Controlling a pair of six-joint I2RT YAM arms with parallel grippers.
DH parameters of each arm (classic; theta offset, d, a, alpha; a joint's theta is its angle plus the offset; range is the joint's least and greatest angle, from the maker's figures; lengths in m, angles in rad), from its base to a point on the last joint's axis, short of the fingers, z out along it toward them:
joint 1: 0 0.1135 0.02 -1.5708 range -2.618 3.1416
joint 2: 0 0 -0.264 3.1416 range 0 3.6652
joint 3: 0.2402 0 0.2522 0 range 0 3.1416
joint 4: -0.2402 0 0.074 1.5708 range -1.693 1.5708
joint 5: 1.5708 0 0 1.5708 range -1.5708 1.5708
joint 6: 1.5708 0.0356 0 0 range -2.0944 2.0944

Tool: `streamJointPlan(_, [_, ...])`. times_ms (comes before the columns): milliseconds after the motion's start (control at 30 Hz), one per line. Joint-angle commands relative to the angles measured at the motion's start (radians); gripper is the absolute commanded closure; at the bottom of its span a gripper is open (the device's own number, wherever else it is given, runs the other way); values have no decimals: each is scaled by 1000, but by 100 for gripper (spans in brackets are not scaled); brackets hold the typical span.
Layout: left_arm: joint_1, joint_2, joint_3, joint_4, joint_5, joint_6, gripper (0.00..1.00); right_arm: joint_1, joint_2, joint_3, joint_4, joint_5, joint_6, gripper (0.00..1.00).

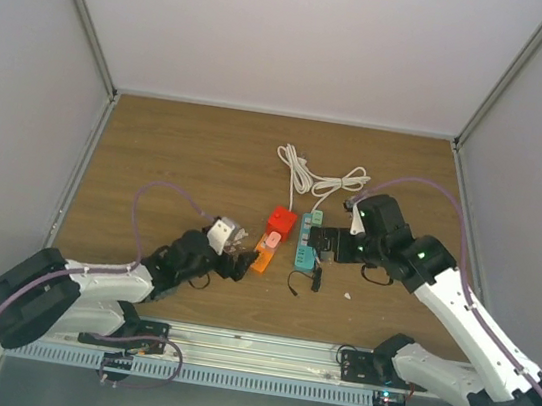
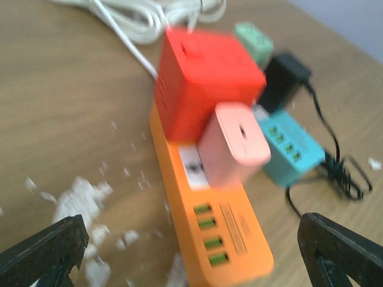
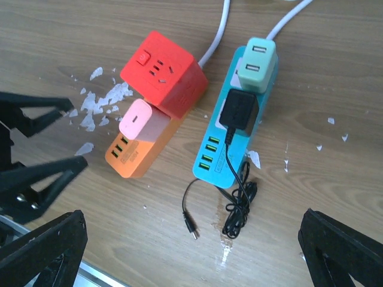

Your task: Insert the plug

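Black fingers of the right end effector (image 3: 191,251) stand spread wide, holding nothing, over the black plug (image 3: 239,110). The plug sits in the teal power strip (image 3: 222,170), just beside a mint adapter (image 3: 257,63). Its thin cord (image 3: 239,206) lies coiled on the wooden surface (image 3: 335,78). The left end effector (image 2: 194,251) is likewise spread, facing the orange strip (image 2: 230,251), which carries a pink adapter (image 2: 233,143) and a red cube (image 2: 203,78).

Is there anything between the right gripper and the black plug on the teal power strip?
Nothing visible does. The right gripper is open close to the teal power strip, and the black plug sits on that strip next to the mint adapter. Only its own thin cord trails onto the table.
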Motion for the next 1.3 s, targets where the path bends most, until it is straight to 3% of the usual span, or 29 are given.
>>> streamJointPlan(0, [-142, 74, -13, -13, -211, -71, 1, -6, -62, -63, 31, -8, 3, 0])
streamJointPlan(133, [-218, 205, 50, -51, -312, -104, 1, -6, -106, -84, 12, -2, -6, 0])
streamJointPlan(433, [-312, 454, 206, -39, -361, -111, 2, -5, -182, -125, -15, 43, -38, 0])
streamJointPlan(500, [-327, 484, 228, -34, -364, -111, 6, -6, -192, -125, -14, 38, -41, 0])
streamJointPlan(633, [-358, 525, 269, -33, -381, -120, 25, -6, -206, -128, -14, 27, -47, 0])
streamJointPlan(700, [-374, 544, 297, -45, -406, -126, 29, -6, -209, -130, -13, 21, -50, 0])
streamJointPlan(1033, [-400, 678, 481, -65, -444, -81, 31, -6, -226, -131, -14, 3, -58, 0])
streamJointPlan(1267, [-390, 780, 631, -50, -361, -1, 31, -6, -240, -130, -16, 8, -55, 0])
